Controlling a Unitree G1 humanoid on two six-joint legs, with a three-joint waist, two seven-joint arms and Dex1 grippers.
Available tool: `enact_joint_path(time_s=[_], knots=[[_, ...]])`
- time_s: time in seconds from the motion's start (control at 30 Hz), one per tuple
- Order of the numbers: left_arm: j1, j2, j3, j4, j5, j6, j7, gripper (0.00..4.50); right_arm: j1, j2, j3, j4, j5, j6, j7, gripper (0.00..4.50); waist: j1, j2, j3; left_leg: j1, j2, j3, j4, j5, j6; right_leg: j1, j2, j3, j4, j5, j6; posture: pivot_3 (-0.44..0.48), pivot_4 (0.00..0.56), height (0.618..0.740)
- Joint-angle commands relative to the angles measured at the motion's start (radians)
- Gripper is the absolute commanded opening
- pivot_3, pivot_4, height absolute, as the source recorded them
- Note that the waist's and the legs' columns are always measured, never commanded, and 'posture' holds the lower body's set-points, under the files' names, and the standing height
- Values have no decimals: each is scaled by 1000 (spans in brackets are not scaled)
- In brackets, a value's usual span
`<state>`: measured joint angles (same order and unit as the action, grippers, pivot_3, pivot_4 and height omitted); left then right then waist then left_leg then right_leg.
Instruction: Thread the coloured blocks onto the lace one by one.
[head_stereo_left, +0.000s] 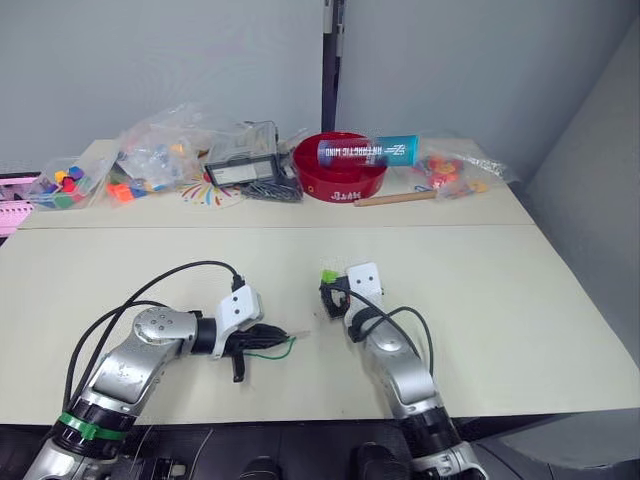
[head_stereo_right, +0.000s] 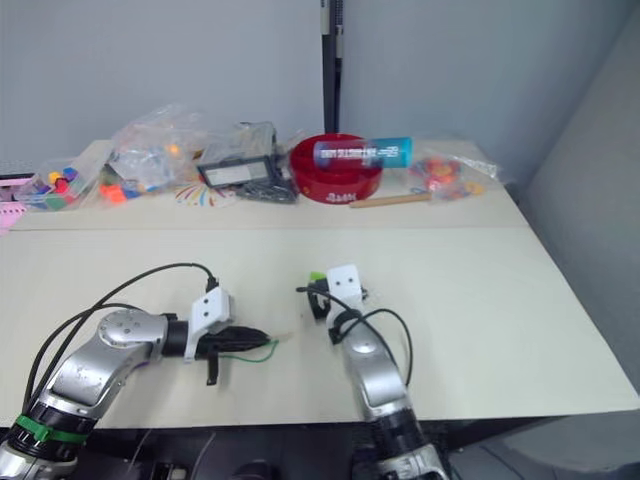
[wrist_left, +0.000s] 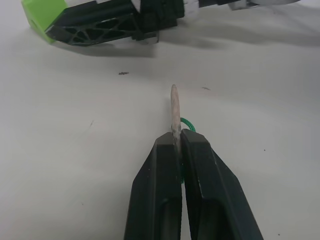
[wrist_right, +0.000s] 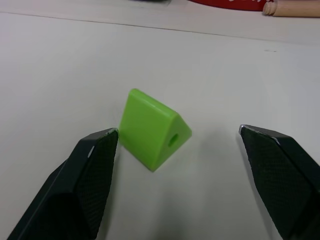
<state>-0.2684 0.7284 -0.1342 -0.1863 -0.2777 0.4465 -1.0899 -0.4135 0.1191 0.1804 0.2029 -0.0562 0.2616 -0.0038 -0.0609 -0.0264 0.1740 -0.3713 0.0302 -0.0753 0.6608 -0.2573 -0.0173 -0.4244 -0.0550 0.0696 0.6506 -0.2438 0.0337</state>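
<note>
A light green block (wrist_right: 150, 127), wedge-shaped with a hole through its end face, lies on the pale table (head_stereo_left: 480, 300). My right gripper (wrist_right: 177, 131) stands open around it, and the block sits close to one finger (wrist_right: 95, 165). From the head, that block (head_stereo_left: 328, 275) shows just ahead of the right gripper (head_stereo_left: 331, 291). The left gripper (wrist_left: 177, 137) is shut on the lace's pale stiff tip (wrist_left: 174, 107), which points toward the right arm. A loop of the green lace (head_stereo_left: 277, 350) trails under the left gripper (head_stereo_left: 272, 333).
At the back stand a red bowl (head_stereo_left: 340, 168) with a blue-labelled tube (head_stereo_left: 368, 151) across it, a wooden stick (head_stereo_left: 395, 198), a dark flat device (head_stereo_left: 240, 170) and clear bags of toy pieces (head_stereo_left: 155, 150). A seam (head_stereo_left: 450, 225) runs across the table.
</note>
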Motion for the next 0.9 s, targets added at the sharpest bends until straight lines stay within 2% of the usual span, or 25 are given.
enact_joint_path(time_s=[0.03,0.4,0.5,0.8,0.83,0.9], knots=[[0,12,28,-39,-19,5,8,0,-38,29,-8,60,-10,-54,-37,4092,-3,0,0,0,0,0,0,0,0,0,0,0,0,0,0,0,150,731],[14,23,38,-39,-21,1,13,0,-97,61,-24,204,39,-142,-70,4092,-9,-1,-1,4,0,0,0,0,0,2,0,0,3,0,0,0,150,731],[17,23,41,-41,-20,1,13,0,-94,55,-11,198,60,-143,-42,3272,-9,-1,-1,4,0,0,0,0,0,2,0,0,4,0,0,0,150,731],[15,23,44,-38,-19,4,11,0,-73,-26,-5,86,133,-21,171,234,-22,-1,-1,4,2,0,0,0,0,1,2,0,6,0,-1,0,150,731],[15,23,44,-37,-19,5,11,0,-77,-38,-5,79,135,-9,190,22,-23,-1,-1,4,2,0,0,0,0,1,2,0,6,0,-1,0,150,731],[12,22,43,-33,-18,5,10,0,-87,-63,-10,74,142,12,234,22,-24,-1,-1,4,2,0,0,0,0,1,2,0,6,0,-1,0,150,731]])
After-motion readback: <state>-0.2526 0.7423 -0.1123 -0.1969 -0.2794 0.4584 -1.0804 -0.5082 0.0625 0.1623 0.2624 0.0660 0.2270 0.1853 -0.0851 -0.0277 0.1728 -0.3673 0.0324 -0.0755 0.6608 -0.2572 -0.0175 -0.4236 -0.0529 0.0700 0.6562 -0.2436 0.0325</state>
